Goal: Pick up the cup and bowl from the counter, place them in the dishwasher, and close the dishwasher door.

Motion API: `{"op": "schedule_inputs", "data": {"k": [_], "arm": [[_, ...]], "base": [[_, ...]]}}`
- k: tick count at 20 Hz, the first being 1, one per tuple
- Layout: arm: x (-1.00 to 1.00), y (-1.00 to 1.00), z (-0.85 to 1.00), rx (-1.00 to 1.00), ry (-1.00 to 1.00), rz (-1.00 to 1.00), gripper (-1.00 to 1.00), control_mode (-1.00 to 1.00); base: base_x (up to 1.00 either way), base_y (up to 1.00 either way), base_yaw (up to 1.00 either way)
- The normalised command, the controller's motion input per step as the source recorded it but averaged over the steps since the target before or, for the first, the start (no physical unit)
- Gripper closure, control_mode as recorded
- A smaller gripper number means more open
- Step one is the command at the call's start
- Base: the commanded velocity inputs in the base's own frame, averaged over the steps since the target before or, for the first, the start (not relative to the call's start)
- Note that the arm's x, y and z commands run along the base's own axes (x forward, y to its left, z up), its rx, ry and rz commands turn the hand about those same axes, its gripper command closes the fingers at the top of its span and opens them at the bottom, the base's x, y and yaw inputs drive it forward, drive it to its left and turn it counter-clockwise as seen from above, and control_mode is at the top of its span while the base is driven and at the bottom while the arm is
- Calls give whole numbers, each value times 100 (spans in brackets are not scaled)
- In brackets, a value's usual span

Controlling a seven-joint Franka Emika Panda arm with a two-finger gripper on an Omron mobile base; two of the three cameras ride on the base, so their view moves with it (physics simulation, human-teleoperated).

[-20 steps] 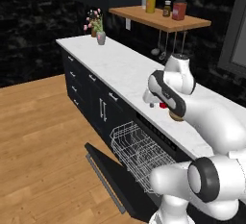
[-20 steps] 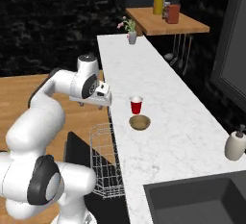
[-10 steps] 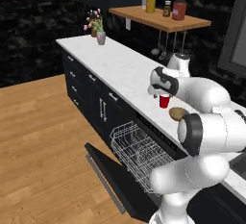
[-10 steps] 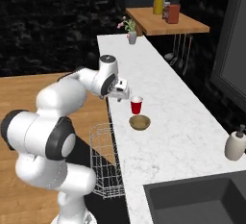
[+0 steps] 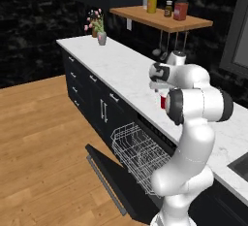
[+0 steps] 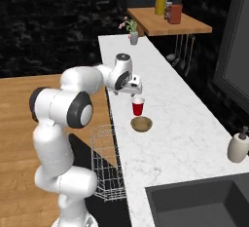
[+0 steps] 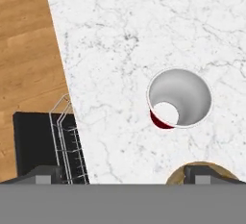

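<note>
The red cup (image 6: 138, 108) stands upright on the white marble counter (image 6: 185, 138), its white inside facing up (image 7: 178, 98). Just beyond it toward the sink lies the tan bowl (image 6: 141, 123), cut off at the bottom of the hand view (image 7: 204, 171). My gripper (image 6: 134, 87) hovers above the counter just short of the cup, open, with nothing between its fingertips (image 7: 45, 174). In the left base view my arm hides most of the cup (image 5: 163, 102). The dishwasher door (image 5: 114, 181) hangs open and the white wire rack (image 5: 138, 152) is pulled out.
A beige soap dispenser (image 6: 238, 147) and a dark sink (image 6: 204, 201) are at the counter's near right. A flower vase (image 6: 133, 37) stands at the far end under a wooden shelf (image 6: 170, 19) with bottles. Utensils hang below the shelf. Wood floor lies left of the cabinets.
My arm has swung along the counter toward the cup, bringing the hand from beside the counter edge to just above and before the cup. Cup and bowl stay put.
</note>
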Motion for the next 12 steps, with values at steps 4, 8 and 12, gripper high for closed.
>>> {"op": "schedule_inputs", "data": {"k": [4,8,12], "arm": [[39,-2,-38,-4,0,0,-100,-100],[38,0,-44,-7,0,0,-100,-100],[18,0,-29,-4,0,0,-100,-100]], "base": [[0,0,0],[0,0,0],[0,0,0]]}}
